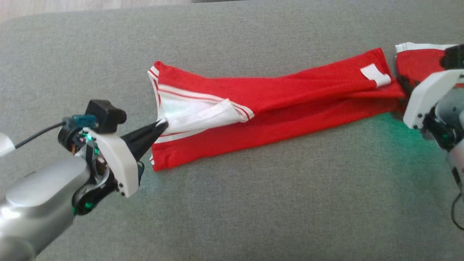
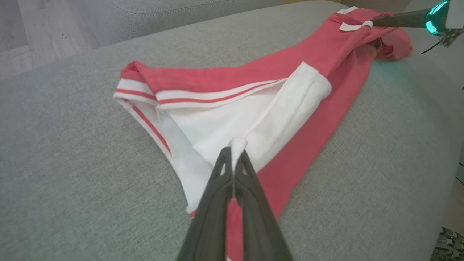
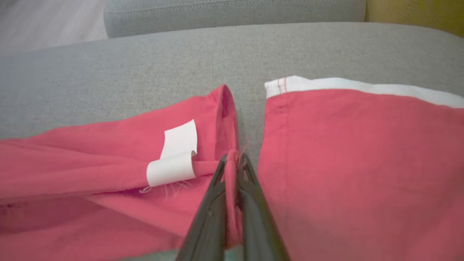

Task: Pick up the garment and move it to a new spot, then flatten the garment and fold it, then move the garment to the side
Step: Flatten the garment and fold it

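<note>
- Red garment (image 1: 282,105) w/ white trim stretched across grey cushion (image 1: 232,203), running 9 to 2 o'clock in head view.
- L gripper (image 1: 162,127) at garment's 9 o'clock end: fingers shut, pinching white neck edge.
- R gripper (image 3: 233,157) at 3 o'clock end: fingers clamped on red fabric fold, just beside white label (image 3: 174,159).
- More red cloth, white-hemmed, at 2 o'clock in R wrist view.

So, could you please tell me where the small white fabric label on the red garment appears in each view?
Head view: the small white fabric label sits upper right, near the red garment's right end.
Left wrist view: top right, far off.
Right wrist view: centre-left, curled over a fold.
Shared landmark: the right gripper, shut on the garment right beside the label.
</note>
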Robot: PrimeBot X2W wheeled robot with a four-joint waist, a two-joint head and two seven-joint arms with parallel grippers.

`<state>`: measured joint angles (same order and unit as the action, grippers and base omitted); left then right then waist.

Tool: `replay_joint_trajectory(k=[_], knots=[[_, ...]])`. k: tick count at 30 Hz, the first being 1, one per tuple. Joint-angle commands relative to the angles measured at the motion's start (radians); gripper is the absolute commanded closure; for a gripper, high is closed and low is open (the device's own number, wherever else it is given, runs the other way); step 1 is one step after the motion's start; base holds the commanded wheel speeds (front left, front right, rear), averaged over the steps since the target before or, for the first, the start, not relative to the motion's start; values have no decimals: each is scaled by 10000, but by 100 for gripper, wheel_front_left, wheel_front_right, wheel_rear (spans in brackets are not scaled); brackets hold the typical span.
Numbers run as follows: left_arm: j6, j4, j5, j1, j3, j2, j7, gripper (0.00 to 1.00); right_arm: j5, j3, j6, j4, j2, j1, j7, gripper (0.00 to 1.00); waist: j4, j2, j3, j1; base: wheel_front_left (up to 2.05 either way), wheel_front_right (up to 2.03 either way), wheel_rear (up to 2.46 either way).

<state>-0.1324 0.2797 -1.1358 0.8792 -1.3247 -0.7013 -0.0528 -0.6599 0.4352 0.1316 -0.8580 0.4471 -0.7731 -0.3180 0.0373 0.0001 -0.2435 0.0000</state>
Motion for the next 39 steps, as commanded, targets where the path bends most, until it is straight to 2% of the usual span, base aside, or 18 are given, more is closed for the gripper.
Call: replay_joint_trajectory(k=[1,10,20,21,22,26,31,35,38,39], knots=[[17,-182,-41,265,446,-495,-59,100,-12,109,-9,306,348,86,-73,100,-14,-1,22,0,0,0,0],[17,-555,-80,10,445,-615,-820,100,-68,273,-9,561,506,300,-438,100,-108,-1,43,0,0,0,0],[17,356,195,113,445,-49,-699,100,193,354,-9,497,98,126,-110,100,-147,-1,-411,0,0,0,0],[17,447,207,101,445,20,-648,60,228,374,-9,485,89,114,-72,58,-144,-1,-425,0,0,0,0],[17,541,257,108,445,83,-510,0,242,360,-9,467,79,107,-3,0,-143,-1,-432,0,0,0,0],[17,1033,189,74,497,310,56,0,176,228,-9,503,-3,114,415,0,-136,-1,-371,0,0,0,0],[138,1661,-35,38,1197,594,1614,0,34,-205,-9,838,-117,179,1510,0,-106,-1,-83,0,0,0,0],[575,1889,-150,-164,2034,820,2886,0,62,-590,-9,1402,-314,393,2767,0,-88,-1,251,0,0,0,0],[1250,1713,8,-473,3298,1036,3128,0,200,-945,-9,1904,-582,711,3794,0,-61,-1,506,0,0,0,0],[1250,1713,8,-473,3298,1036,3128,0,200,-945,-9,1904,-582,711,3794,0,-61,-1,506,0,0,0,0]])
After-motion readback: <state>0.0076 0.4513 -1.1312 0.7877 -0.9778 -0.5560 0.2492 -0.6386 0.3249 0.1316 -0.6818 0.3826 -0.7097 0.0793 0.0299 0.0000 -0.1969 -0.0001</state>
